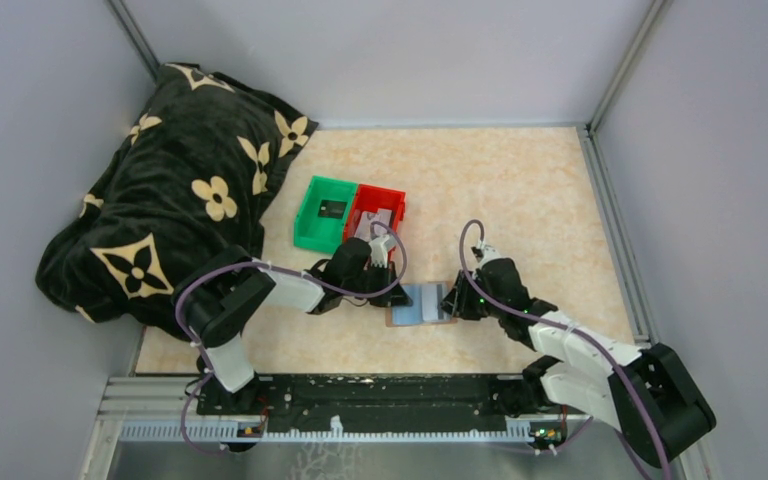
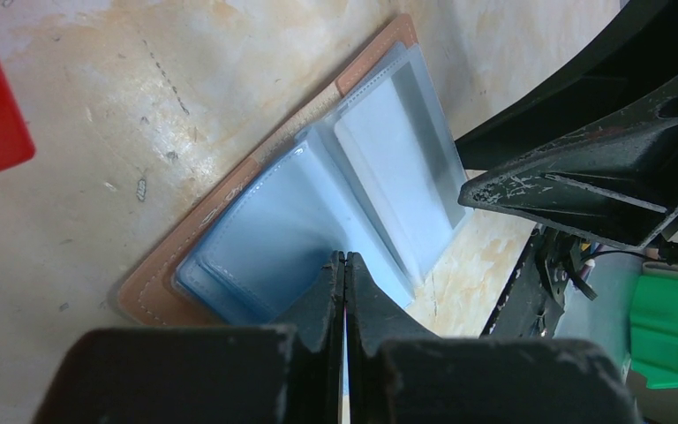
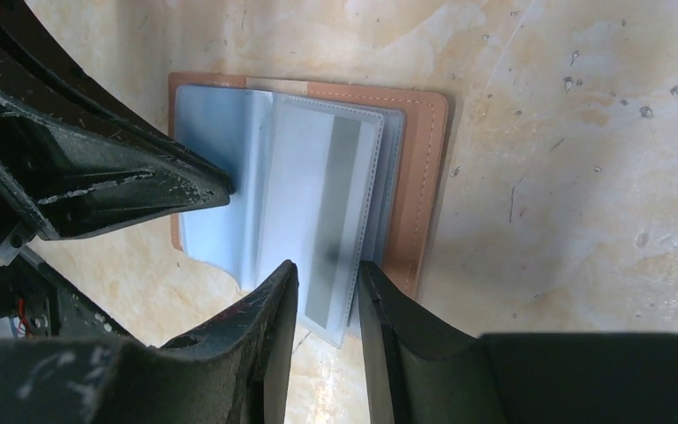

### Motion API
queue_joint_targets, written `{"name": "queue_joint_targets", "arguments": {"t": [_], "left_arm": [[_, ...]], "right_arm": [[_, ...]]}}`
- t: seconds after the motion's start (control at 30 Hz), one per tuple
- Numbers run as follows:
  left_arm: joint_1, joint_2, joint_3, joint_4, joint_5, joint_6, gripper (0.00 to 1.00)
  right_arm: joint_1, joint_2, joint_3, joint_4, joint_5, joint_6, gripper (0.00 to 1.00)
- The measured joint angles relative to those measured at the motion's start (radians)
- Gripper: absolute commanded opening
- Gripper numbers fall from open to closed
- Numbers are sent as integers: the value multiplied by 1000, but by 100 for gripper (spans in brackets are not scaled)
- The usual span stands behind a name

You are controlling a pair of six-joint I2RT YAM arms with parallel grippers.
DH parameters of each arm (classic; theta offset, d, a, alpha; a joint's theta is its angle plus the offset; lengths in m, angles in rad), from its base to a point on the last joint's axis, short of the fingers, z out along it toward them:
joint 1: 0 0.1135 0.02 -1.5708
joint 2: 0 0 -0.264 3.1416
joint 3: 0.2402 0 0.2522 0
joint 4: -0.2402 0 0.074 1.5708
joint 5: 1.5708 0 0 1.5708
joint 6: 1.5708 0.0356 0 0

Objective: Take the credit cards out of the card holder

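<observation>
On bench (image 1: 520,190): tan stitched leather card holder (image 3: 417,177) open, pale-blue pockets (image 2: 274,238) fanned. Left gripper (image 2: 345,258) jaws clenched, possibly pinching pocket. Right gripper (image 3: 328,269) jaws parted, straddling sleeved grey credit card (image 3: 340,203).

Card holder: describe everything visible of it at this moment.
The card holder lies open on the beige table, tan stitched leather-look cover down. Pale blue clear sleeves fan up from its spine; one shows a grey card. The shut left claw meets the sleeves; the open right claw straddles one sleeve's edge.
</observation>
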Motion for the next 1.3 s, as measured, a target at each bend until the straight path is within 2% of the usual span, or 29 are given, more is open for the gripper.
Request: {"name": "queue_joint_targets", "arguments": {"t": [0.9, 1.3], "left_arm": [[0, 16, 0, 29, 11, -3, 1], [0, 15, -1, 27, 11, -2, 1]], "right_arm": [[23, -32, 47, -36, -19, 10, 32], [184, 95, 132, 17, -2, 46, 35]]}}
